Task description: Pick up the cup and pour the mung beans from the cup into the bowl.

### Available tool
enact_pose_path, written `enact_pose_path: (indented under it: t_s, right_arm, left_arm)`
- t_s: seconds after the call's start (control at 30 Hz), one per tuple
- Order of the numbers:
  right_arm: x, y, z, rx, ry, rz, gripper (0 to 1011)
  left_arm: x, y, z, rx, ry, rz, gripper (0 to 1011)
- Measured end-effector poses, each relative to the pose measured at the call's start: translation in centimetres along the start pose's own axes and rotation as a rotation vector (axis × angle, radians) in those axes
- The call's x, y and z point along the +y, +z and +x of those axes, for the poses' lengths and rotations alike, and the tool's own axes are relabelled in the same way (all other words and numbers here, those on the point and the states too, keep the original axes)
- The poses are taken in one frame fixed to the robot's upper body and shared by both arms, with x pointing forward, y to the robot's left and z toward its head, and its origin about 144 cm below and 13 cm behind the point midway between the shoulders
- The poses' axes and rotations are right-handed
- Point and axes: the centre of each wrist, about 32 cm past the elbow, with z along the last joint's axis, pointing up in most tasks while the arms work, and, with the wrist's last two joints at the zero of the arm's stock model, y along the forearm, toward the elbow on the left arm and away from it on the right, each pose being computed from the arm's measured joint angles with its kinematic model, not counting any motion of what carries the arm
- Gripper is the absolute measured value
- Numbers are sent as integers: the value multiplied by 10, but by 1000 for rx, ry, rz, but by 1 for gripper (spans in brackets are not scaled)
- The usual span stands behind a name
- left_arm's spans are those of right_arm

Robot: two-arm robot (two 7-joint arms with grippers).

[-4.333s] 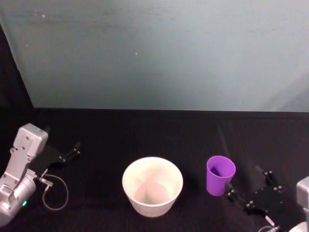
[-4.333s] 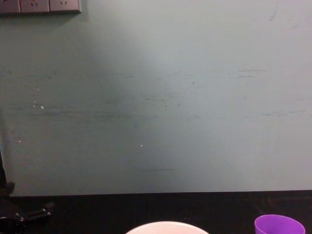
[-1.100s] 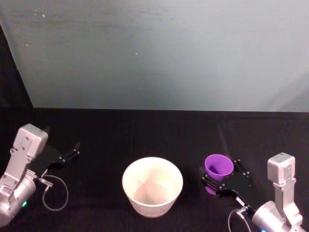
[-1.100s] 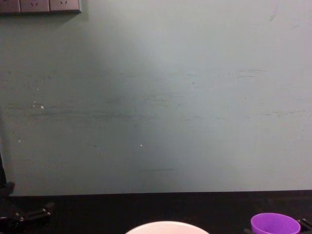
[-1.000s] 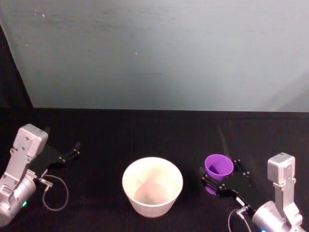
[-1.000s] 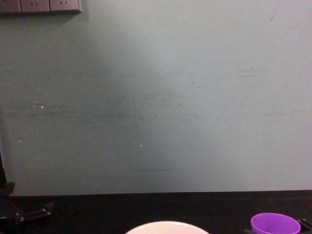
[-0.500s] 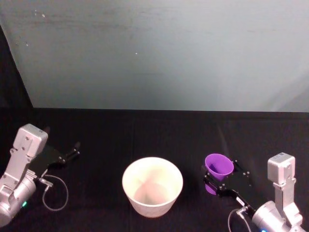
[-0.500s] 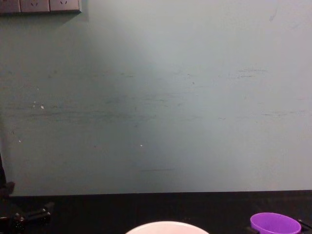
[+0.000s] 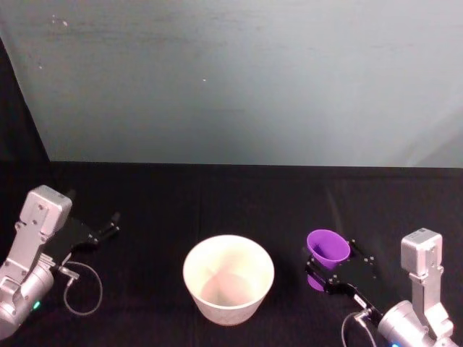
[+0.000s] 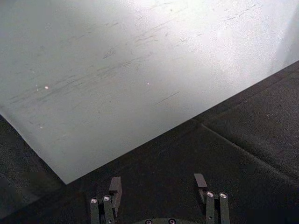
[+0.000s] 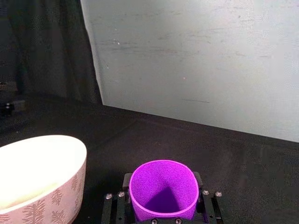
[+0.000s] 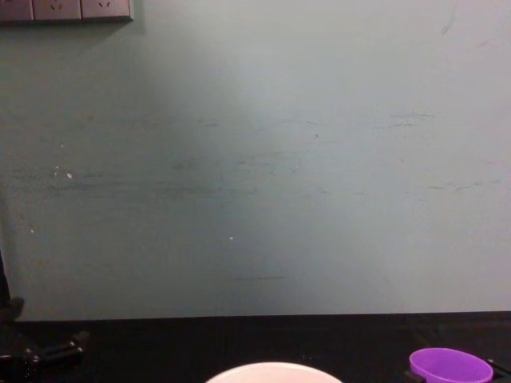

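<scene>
right gripper (image 9: 331,262) now clasps the cup (image 9: 329,246), tilting it.

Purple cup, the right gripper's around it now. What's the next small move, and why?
Probably lift the cup and carry it left over the bowl. The right gripper is clamped on it, the cup is beside the bowl, not above it, and the bowl looks empty. The left gripper is parked, open.

cup (image 9: 329,248): purple, tilted, right of bowl (image 9: 228,311) | bowl: white, upright

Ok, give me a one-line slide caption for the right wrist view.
Right gripper, jaws closed on the purple cup, beside the white leaf-patterned bowl on the black tabletop.
</scene>
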Motion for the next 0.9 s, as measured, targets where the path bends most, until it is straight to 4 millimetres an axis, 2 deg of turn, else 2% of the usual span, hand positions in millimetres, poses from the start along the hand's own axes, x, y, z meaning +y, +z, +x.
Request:
enact_pose_path:
  t_s: [0.3, 0.5, 0.6, 0.73, 0.8, 0.9]
  right_arm:
    - [-4, 15, 4, 8, 16, 5, 741]
    - [-8, 46, 11, 28, 26, 44, 741]
    - [-9, 74, 16, 21, 51, 66, 741]
    - [-10, 100, 20, 6, 69, 72, 741]
    - [-10, 127, 22, -26, 90, 70, 741]
    - [-9, 147, 23, -45, 103, 66, 741]
  left_arm:
    - [0, 0, 0, 0, 0, 0, 1003]
    - [0, 0, 0, 0, 0, 0, 1003]
    - [0, 0, 0, 0, 0, 0, 1004]
    - [0, 0, 0, 0, 0, 0, 1003]
    - [0, 0, 0, 0, 0, 0, 1003]
    - [0, 0, 0, 0, 0, 0, 1003]
